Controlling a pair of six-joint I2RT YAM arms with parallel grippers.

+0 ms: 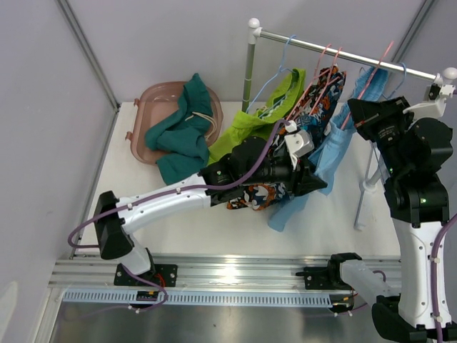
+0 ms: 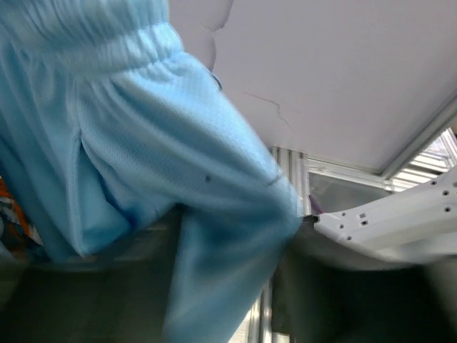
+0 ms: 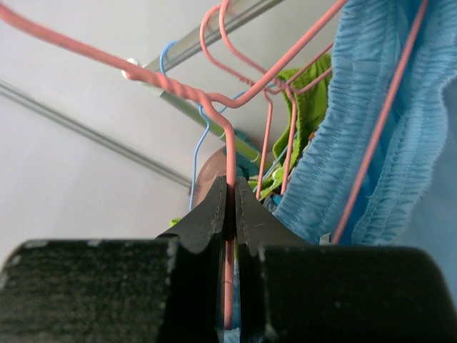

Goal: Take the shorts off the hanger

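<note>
if you tug the light blue shorts (image 2: 178, 164) too hard, the pink hanger (image 3: 227, 139) may slip out of your right gripper (image 3: 230, 194), which pinches its wire, or hop off the rail (image 1: 343, 48). the shorts hang on that hanger, right against your left gripper (image 1: 314, 186); its jaws are half open.
</note>
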